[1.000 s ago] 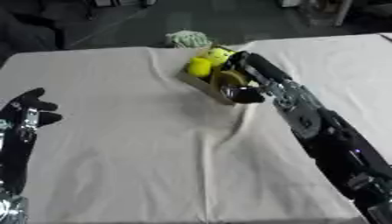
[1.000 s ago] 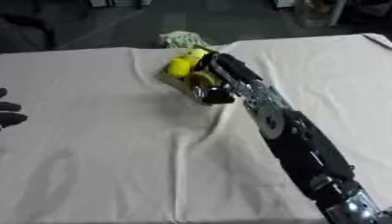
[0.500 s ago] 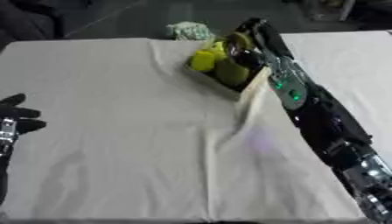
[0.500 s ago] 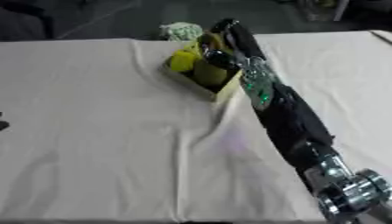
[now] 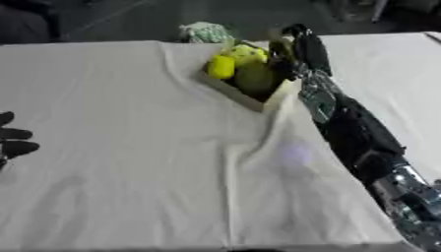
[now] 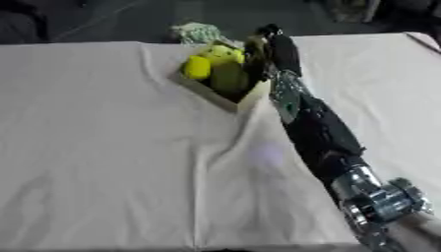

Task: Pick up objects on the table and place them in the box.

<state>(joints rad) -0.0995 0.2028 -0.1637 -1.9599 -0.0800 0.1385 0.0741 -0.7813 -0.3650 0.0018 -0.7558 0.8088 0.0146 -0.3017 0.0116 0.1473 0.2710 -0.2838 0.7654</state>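
Observation:
A shallow cardboard box [image 5: 258, 101] stands at the far middle of the table. In it lie a yellow object [image 5: 220, 67], another yellow one [image 5: 245, 53] and a dull green one [image 5: 255, 78]. My right hand [image 5: 303, 45] reaches over the box's far right rim, its fingers stretched out and holding nothing that I can see. Only the straight, spread fingers of my left hand [image 5: 12, 140] show, at the left edge of the left eye view. A pale green and white crumpled thing [image 6: 196, 32] lies just behind the box.
A white cloth [image 5: 129, 147] covers the table, with creases running from the box toward the front edge. My right forearm [image 6: 314, 128] lies across the right half. Behind the table's far edge the floor is dark.
The camera has tilted, so the whole picture has shifted. My right hand has moved from inside the box up to its far right rim. My left hand has slid out toward the left edge.

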